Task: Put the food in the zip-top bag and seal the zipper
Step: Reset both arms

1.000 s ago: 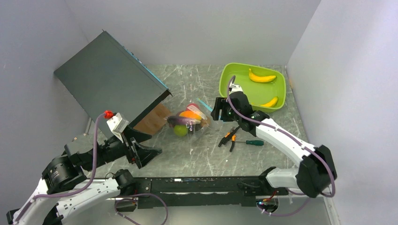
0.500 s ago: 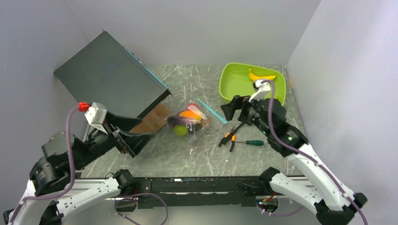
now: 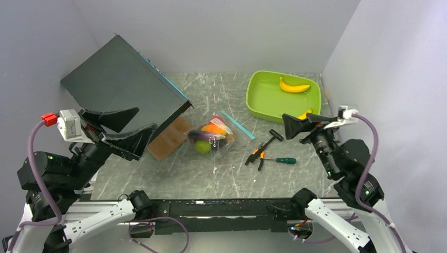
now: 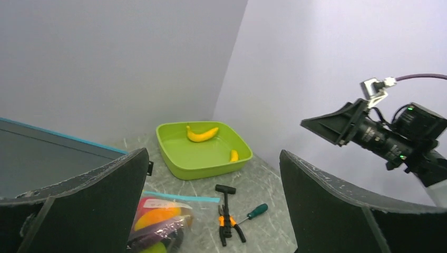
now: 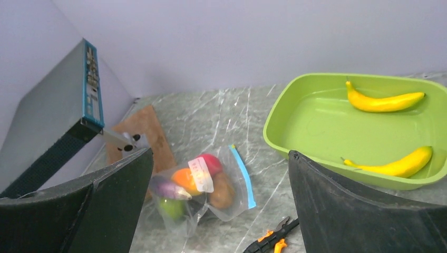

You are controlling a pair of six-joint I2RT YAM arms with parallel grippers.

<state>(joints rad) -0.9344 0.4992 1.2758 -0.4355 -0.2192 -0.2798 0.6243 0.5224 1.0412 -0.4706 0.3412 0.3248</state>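
Top external: left gripper (image 3: pixel 147 117), right gripper (image 3: pixel 287 126) wide open, empty. Bananas (image 3: pixel 294 87) upper right in tray (image 3: pixel 269 100); suggest mid-length pinch.

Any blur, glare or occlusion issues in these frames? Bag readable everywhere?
Top external: even soft light, no motion blur, zip-top bag small but clear. Left wrist: sharp; the left claw has dark fingers filling the lower corners, one hiding part of the bag. Right wrist: crisp, no obvious glare; bag, zipper and bananas all readable.
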